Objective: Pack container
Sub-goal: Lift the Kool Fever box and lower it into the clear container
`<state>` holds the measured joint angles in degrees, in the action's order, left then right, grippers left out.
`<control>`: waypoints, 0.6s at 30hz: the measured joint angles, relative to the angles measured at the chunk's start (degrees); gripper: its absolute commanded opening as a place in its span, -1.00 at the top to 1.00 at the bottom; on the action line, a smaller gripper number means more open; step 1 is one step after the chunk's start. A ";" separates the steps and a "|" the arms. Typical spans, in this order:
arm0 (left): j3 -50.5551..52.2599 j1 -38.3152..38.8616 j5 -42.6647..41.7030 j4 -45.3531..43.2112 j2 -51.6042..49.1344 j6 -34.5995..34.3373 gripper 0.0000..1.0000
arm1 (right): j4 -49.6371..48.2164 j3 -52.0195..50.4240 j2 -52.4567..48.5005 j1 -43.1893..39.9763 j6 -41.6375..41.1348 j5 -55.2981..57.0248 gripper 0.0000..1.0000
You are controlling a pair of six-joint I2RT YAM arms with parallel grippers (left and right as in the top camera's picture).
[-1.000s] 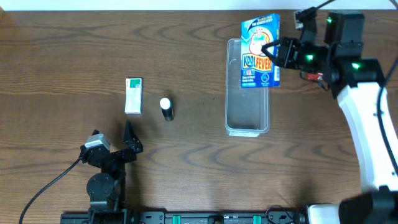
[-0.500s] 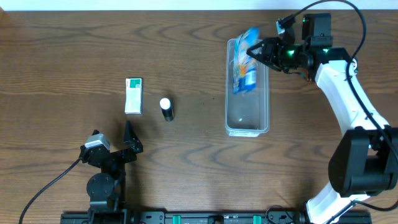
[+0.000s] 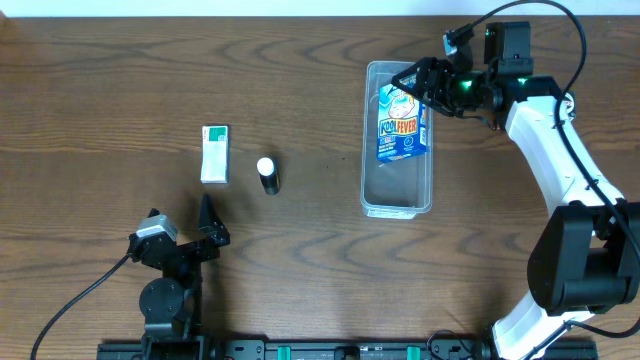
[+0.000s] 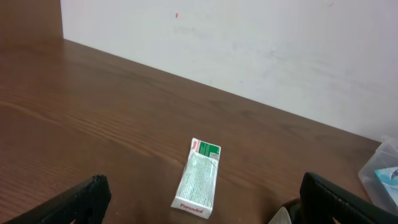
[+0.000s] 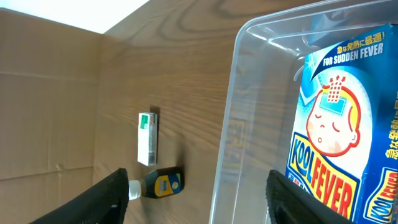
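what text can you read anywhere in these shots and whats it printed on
"KOOLFEVER": on the blue packet lying in the container.
"FOR SUDDEN FEVER": near the top of the same packet; the Japanese line above it is too small to read surely.
"Panadol": it seems, on the near end of the white and green box; its fine print is blurred.
Small bottle: label too small to read.
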<state>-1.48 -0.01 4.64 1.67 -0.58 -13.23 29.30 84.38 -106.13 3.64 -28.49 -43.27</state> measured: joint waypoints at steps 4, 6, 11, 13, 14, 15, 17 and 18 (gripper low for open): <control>0.00 0.00 0.00 0.00 0.00 0.00 -0.96 | 0.81 0.00 0.02 0.17 0.55 1.73 -0.22; 0.00 0.00 0.00 0.00 0.00 0.00 -0.96 | 2.78 0.00 0.02 0.74 1.18 4.57 -0.12; 0.00 0.00 0.00 0.00 0.00 0.00 -0.96 | 7.30 0.00 0.02 3.58 4.92 14.01 0.18; 0.00 0.00 0.00 0.00 0.00 0.00 -0.96 | 7.58 0.00 0.02 4.98 6.40 17.46 0.36; 0.00 0.00 0.00 0.00 0.00 0.00 -0.96 | 7.61 0.00 0.02 5.79 6.99 19.23 0.48; 0.00 0.00 0.00 0.00 0.00 0.00 -0.96 | 7.63 0.00 0.02 6.64 7.21 21.20 0.58; 0.00 0.00 0.00 0.00 0.00 0.00 -0.96 | 7.76 0.00 0.02 8.39 8.04 25.18 0.70; 0.00 0.00 0.00 0.00 0.00 0.00 -0.96 | 7.85 0.00 0.02 9.16 8.26 26.99 0.73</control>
<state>-1.48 -0.01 4.64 1.67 -0.58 -13.23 37.15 84.38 -106.10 12.80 -20.23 -16.27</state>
